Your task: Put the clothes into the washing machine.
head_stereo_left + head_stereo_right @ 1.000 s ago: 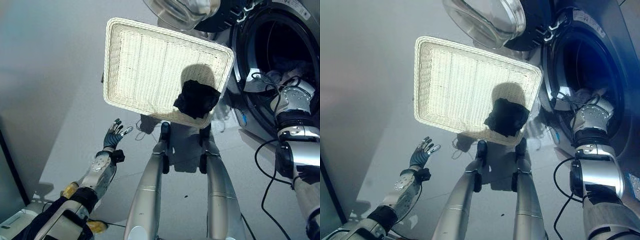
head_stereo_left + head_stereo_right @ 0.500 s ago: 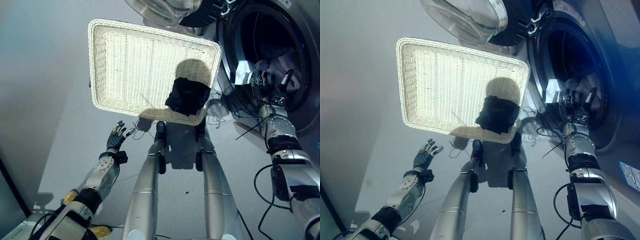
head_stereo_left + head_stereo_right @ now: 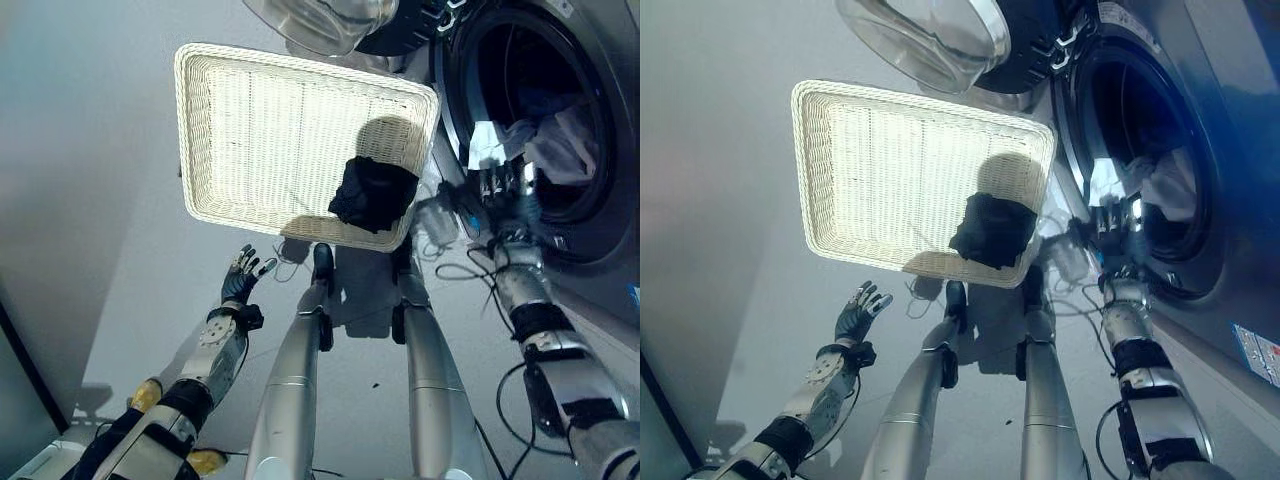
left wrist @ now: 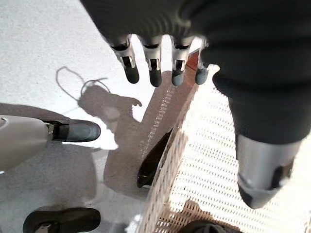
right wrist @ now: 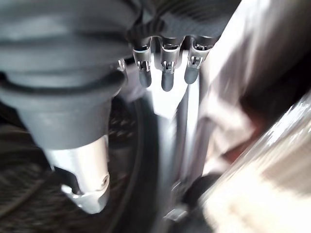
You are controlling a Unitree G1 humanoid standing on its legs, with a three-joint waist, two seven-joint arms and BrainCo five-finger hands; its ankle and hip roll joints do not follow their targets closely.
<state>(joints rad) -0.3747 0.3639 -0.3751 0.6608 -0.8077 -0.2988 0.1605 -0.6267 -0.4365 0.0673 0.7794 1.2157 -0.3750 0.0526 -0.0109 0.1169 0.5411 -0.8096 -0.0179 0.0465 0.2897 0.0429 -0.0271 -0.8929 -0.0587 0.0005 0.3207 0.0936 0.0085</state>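
Note:
A black garment (image 3: pixel 373 193) lies crumpled in the near right corner of the white wicker basket (image 3: pixel 245 110) on the floor. The washing machine (image 3: pixel 590 150) stands at the right with its round door (image 3: pixel 320 18) swung open, and light clothes (image 3: pixel 560 140) lie inside the drum. My right hand (image 3: pixel 503 190) hangs at the drum's front rim with straight fingers (image 5: pixel 163 77) and nothing in it. My left hand (image 3: pixel 240 283) hovers over the floor near the basket's near edge (image 4: pixel 165 160), its fingers (image 4: pixel 154 73) spread and empty.
The glass door is beyond the basket's far edge. A grey wall rises at the left, and a dark panel edge (image 3: pixel 25 350) stands at the lower left. Open floor lies left of the basket.
My right hand has drawn back out of the drum to its front rim, empty. The light clothes stay inside. The left hand has hardly moved.

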